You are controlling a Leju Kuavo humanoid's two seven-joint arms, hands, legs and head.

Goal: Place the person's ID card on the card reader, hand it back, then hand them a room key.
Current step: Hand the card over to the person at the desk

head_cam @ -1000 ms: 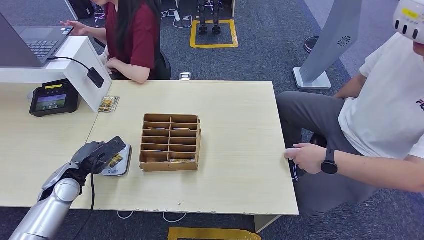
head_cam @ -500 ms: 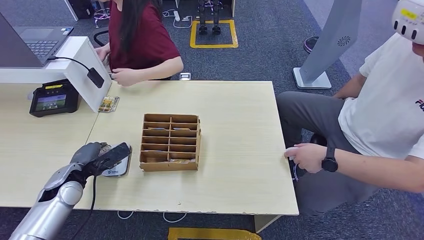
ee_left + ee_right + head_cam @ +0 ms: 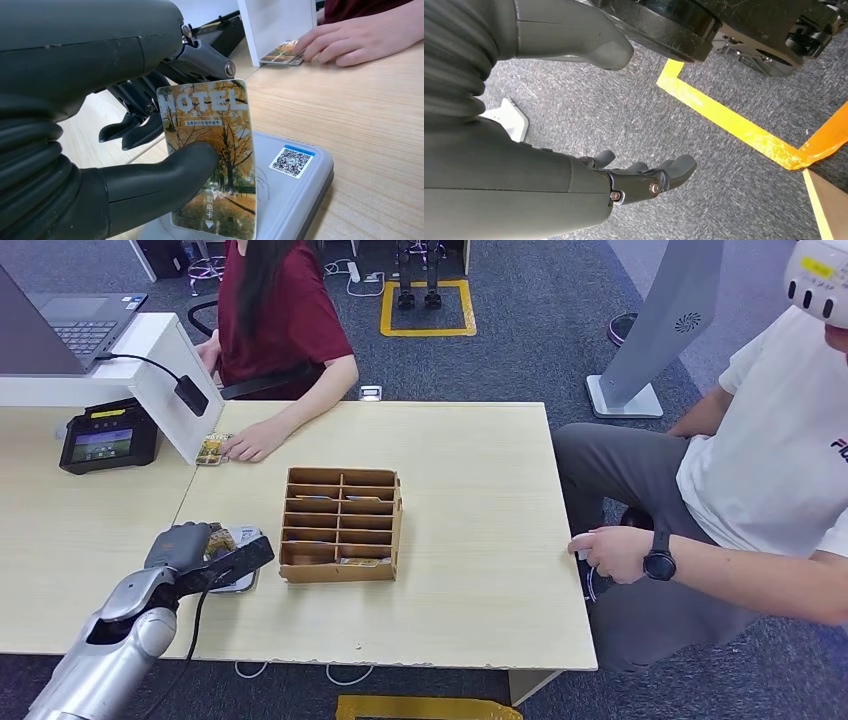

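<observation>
My left hand [image 3: 196, 556] pinches a card [image 3: 222, 539] between thumb and fingers, standing it on edge just over the white card reader [image 3: 236, 585] near the table's front left. In the left wrist view the card [image 3: 220, 135] shows the word HOTEL over a picture of autumn trees, and its lower edge sits at the reader [image 3: 295, 180], which bears a QR sticker. I cannot tell whether the card touches the reader. My right hand [image 3: 639, 177] hangs over grey carpet with its fingers loosely apart and nothing in them.
A wooden compartment box [image 3: 340, 525] with several cards stands right of the reader. A person in dark red rests a hand [image 3: 250, 444] by a small card stack [image 3: 213, 448]. A black terminal [image 3: 100, 435] sits far left. A person in white [image 3: 760, 470] sits at the right.
My left hand has turned, still holding the card. The person in red has reached a hand down to the card stack.
</observation>
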